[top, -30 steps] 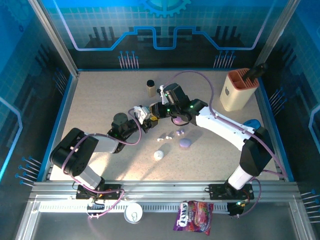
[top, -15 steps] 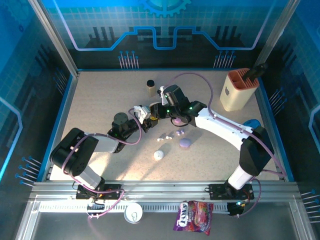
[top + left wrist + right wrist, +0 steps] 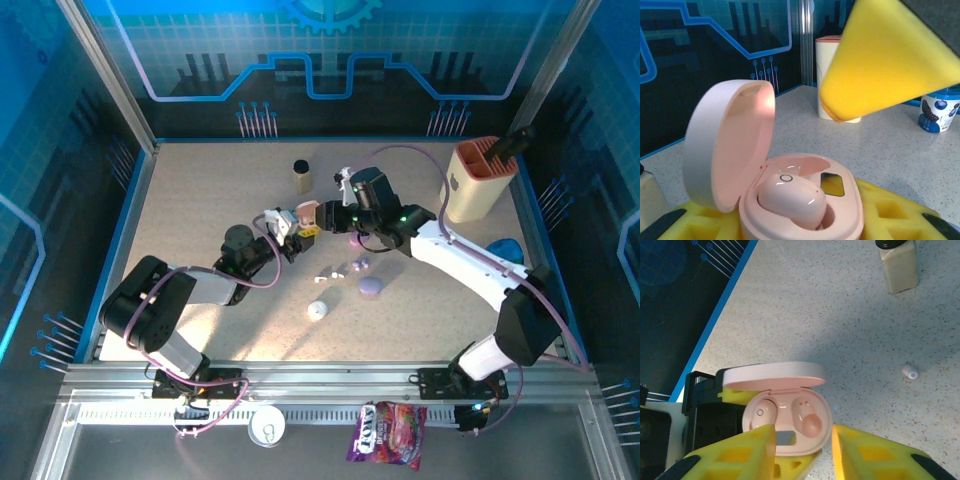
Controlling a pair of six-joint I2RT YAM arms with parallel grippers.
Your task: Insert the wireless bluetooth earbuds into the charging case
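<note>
The pink charging case (image 3: 305, 213) stands open with its lid up, and my left gripper (image 3: 290, 228) is shut on its base. In the left wrist view the case (image 3: 850, 210) rests between my yellow pads (image 3: 892, 212). A pale pink earbud (image 3: 790, 200) lies in one slot of it, and the slot beside it looks empty. The same earbud (image 3: 760, 412) sits in the case's left slot (image 3: 805, 445) in the right wrist view. My right gripper (image 3: 801, 432) hovers open just above the case (image 3: 332, 215), holding nothing. Loose white earbuds (image 3: 322, 271) and two purple ones (image 3: 361, 263) lie on the table.
A purple case (image 3: 370, 287) and a round white case (image 3: 317, 310) lie near the loose buds. A small bottle (image 3: 301, 176) stands behind the grippers, with a tan holder (image 3: 478, 180) and a blue cup (image 3: 505, 247) at the right. One white earbud (image 3: 910, 371) lies right of the case.
My right gripper has opened and drawn back to the right from the case, leaving the pink earbud in its slot. The left arm has held still.
</note>
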